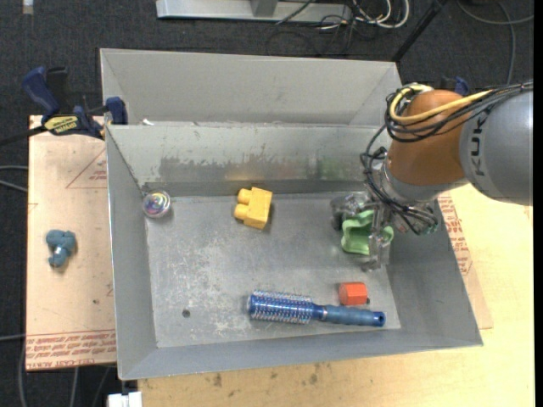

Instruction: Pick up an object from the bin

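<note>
Near the right wall of the bin [246, 100], the gripper [365, 231] sits low, its fingers closed on a small green block [355, 237], probably clamped across its sides to lift it. The orange cube [353, 293] and blue hairbrush [310, 310] lie apart, toward the near edge.

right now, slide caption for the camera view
Pincer at a green piece on the bin's right; brush, orange cube, yellow block lie apart.
</note>
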You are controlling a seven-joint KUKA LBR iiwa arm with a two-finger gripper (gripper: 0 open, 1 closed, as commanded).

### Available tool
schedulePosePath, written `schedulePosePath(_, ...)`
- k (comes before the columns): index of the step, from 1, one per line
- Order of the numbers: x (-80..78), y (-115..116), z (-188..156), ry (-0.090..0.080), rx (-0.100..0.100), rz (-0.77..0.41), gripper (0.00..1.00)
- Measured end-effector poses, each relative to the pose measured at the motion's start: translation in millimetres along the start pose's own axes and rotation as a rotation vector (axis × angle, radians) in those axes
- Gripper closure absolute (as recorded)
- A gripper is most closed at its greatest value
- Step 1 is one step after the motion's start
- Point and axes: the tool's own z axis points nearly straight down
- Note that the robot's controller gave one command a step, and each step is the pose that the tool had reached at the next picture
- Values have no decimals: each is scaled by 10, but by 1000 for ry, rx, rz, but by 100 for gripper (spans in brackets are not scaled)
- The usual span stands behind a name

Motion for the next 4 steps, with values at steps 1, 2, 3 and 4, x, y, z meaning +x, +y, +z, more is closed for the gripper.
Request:
schedulePosePath(1, -27, 17, -29, -5, -2, -1, 100)
schedulePosePath(2, 364, 63, -1353, -8, 8, -161, 100)
schedulePosePath(3, 371, 73, -1311, -4, 2, -161, 0)
schedulePosePath(4, -240, -179, -73, -1, 0, -505, 0)
